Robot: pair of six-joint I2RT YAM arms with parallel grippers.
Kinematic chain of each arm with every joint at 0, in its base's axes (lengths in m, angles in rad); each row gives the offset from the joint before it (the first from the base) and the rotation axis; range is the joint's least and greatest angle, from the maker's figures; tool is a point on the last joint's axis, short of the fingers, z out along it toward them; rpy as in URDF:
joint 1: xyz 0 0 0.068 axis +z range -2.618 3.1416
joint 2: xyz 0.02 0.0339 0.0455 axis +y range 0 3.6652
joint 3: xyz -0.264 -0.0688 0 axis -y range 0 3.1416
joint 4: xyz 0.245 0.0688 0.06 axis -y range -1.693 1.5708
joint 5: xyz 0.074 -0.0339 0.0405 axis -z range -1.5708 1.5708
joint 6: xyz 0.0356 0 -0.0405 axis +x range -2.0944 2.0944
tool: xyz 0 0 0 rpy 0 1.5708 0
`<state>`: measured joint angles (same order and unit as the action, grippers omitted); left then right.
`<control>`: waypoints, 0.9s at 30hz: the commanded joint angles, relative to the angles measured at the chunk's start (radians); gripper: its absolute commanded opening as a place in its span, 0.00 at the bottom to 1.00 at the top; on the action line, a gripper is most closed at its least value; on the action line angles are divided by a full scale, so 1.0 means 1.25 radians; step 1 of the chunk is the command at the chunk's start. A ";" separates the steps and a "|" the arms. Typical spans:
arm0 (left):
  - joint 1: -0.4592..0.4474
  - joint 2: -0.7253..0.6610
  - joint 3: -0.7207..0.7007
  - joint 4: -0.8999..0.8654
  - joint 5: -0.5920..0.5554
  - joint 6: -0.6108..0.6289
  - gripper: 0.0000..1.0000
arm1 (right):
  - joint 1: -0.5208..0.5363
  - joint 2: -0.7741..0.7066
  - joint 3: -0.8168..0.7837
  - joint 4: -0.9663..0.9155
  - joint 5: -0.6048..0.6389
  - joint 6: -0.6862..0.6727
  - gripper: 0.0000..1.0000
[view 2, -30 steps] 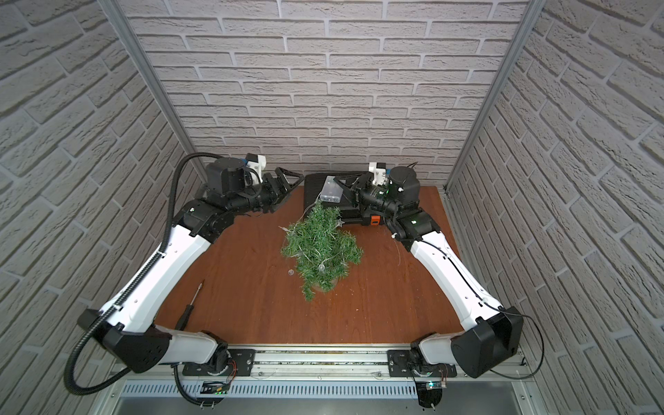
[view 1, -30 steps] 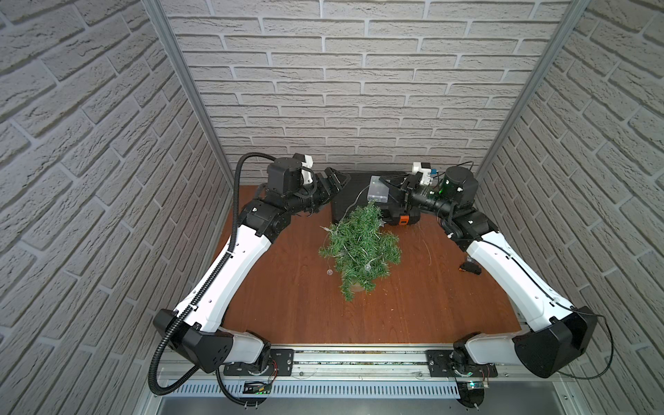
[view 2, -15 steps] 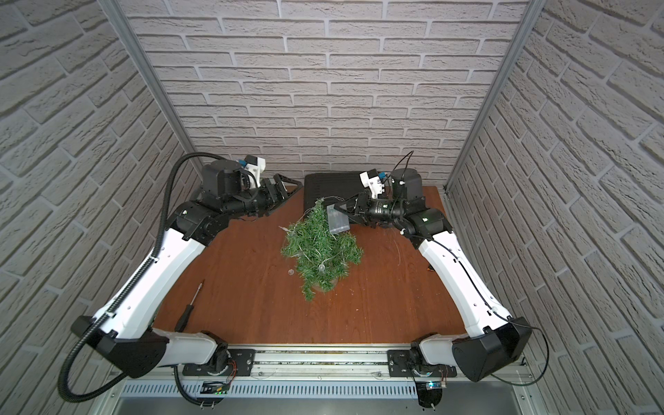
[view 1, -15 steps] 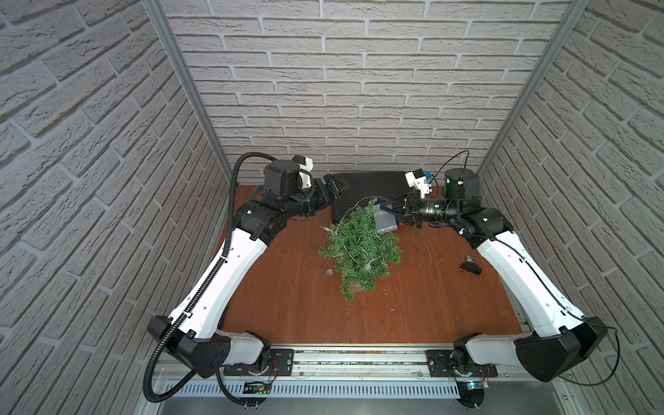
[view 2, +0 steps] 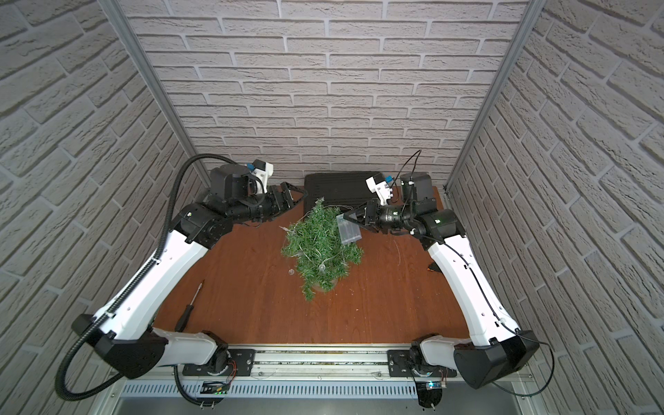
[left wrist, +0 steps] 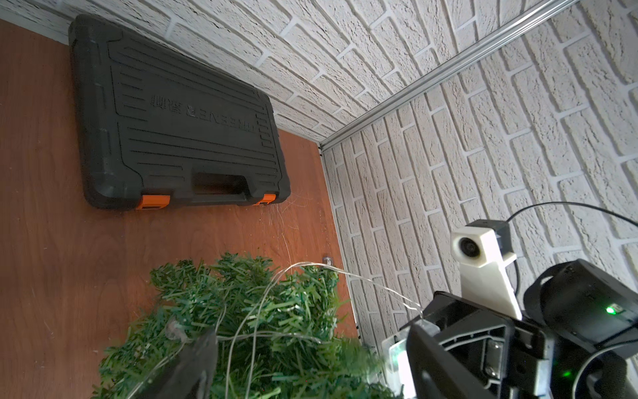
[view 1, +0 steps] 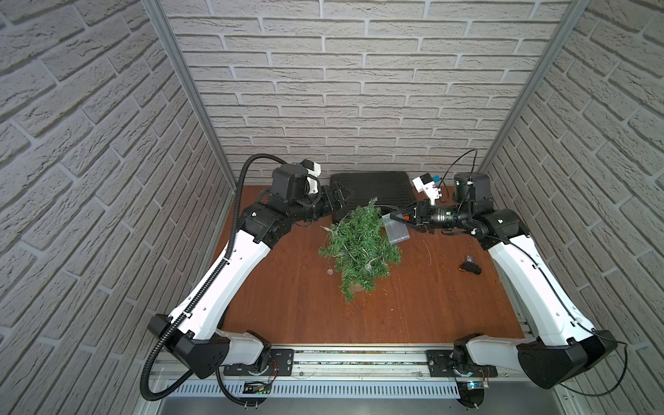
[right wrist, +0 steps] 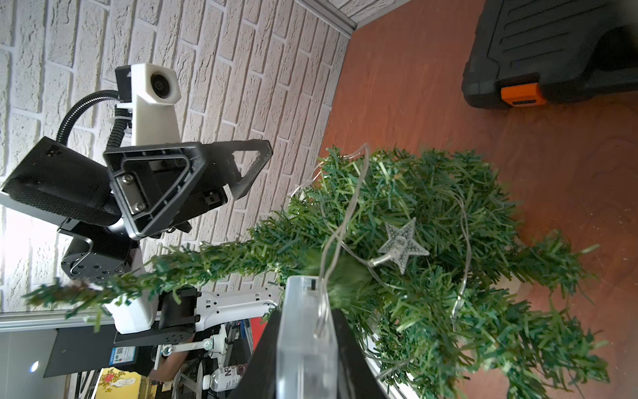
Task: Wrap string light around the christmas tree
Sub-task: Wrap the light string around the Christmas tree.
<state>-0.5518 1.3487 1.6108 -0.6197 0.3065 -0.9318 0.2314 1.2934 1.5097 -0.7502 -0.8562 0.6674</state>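
In a top view the christmas tree [view 1: 359, 248] stands on its pot near the middle of the table [view 1: 287, 305]. The string light [view 1: 368, 266] is looped loosely through its branches, with one round bulb hanging off the left side close to the tabletop. The right gripper [view 1: 392, 217] is clamped on the clear box [view 1: 397, 233] at the wire's end and holds it high, just beside the upper branches on the right. I judge this is so the wire trails from the box and can be led round the tree. The left gripper [view 1: 349, 197] sits left of the tip with its jaws spread and empty, in front of the black tool case [view 1: 370, 183], probably placed to take the box on the far side. A screwdriver [view 2: 190, 309] lies by the left arm's base, and a small black part [view 1: 470, 267] lies beside the right arm. In the left wrist view the wire arcs slackly from the treetop across to the box, and the case shows its orange latches. In the right wrist view the box sits pinched between two dark fingers with the wire leaving its upper edge, and a clear star [right wrist: 402, 247] rests on the needles. The left gripper opposite shows both fingers apart with nothing between them. Counted: one tree, one string light, one box, one star clearly seen, at least two round bulbs, two grippers, one case with two latches, and one screwdriver.
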 commanded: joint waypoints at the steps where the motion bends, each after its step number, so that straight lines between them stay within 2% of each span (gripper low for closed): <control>1: -0.008 -0.025 -0.016 -0.004 -0.024 0.025 0.85 | -0.006 -0.016 0.050 -0.032 -0.013 -0.078 0.19; 6: -0.015 -0.033 -0.024 -0.015 -0.039 0.032 0.84 | -0.011 0.028 0.157 -0.255 0.067 -0.277 0.19; 12: -0.022 -0.038 -0.030 -0.009 -0.050 0.032 0.84 | -0.011 0.007 0.134 -0.326 0.209 -0.396 0.20; 27: -0.024 -0.049 -0.047 -0.004 -0.057 0.033 0.84 | 0.039 -0.076 -0.088 -0.211 0.296 -0.429 0.23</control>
<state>-0.5774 1.3155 1.5654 -0.6518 0.2455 -0.9085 0.2611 1.2339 1.4265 -1.0855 -0.5140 0.1543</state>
